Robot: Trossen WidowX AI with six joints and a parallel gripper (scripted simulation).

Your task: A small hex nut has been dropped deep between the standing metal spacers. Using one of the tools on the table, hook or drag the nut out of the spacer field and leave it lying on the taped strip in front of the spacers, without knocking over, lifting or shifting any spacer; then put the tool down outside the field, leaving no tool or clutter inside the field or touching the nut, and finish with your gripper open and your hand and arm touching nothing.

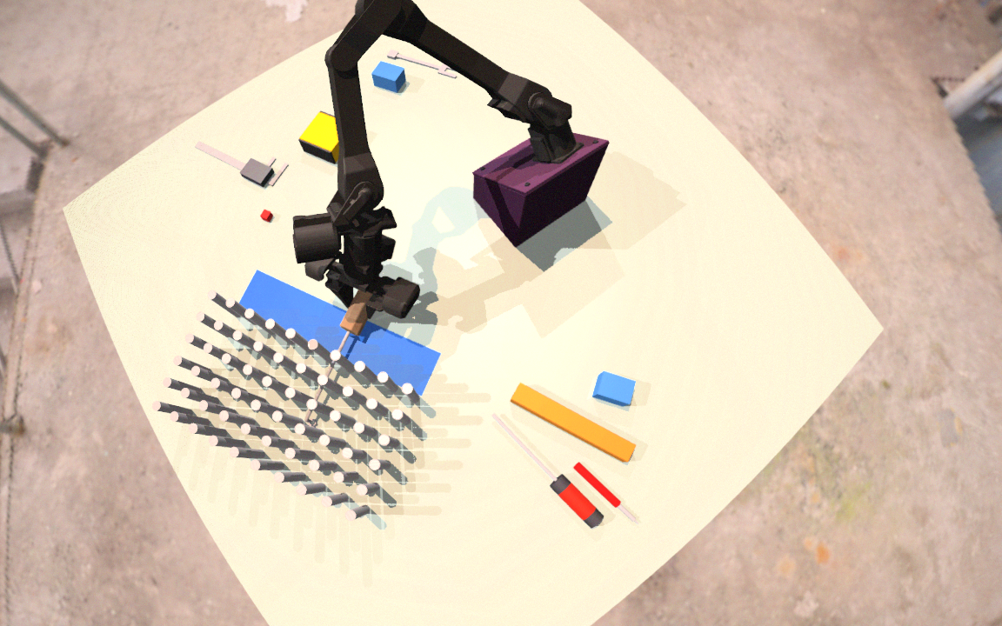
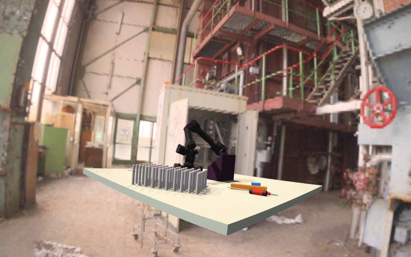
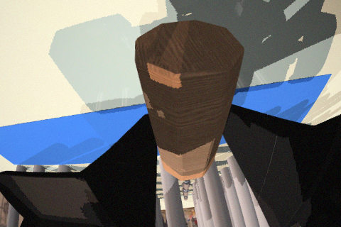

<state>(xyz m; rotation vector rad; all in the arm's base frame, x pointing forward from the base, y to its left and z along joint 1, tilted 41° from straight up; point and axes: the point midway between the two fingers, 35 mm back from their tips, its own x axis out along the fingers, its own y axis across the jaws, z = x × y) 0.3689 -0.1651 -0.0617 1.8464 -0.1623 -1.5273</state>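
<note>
My gripper (image 1: pixel 359 303) (image 3: pixel 185 115) is shut on the wooden handle (image 1: pixel 352 319) (image 3: pixel 188 113) of a thin metal tool, above the blue taped strip (image 1: pixel 270 291) (image 3: pixel 42 142). The tool's shaft (image 1: pixel 344 342) slopes down between the standing grey spacers (image 1: pixel 407 388) (image 2: pixel 166 179) (image 3: pixel 173 198). Its far end is deep in the field, partly hidden by spacer tops. A tiny ring-like shape (image 1: pixel 315 422) shows at that end; I cannot tell nut from tool tip there. The spacers in view stand upright. The wrist view shows only a short piece of shaft below the handle.
Right of the field lie an orange bar (image 1: pixel 572 422), a blue block (image 1: pixel 614 388), a large screwdriver (image 1: pixel 576 500) and a small red one (image 1: pixel 597 484). Behind are a yellow block (image 1: pixel 319 136), a caliper-like tool (image 1: pixel 257 171), a red cube (image 1: pixel 265 216) and another blue block (image 1: pixel 389 76).
</note>
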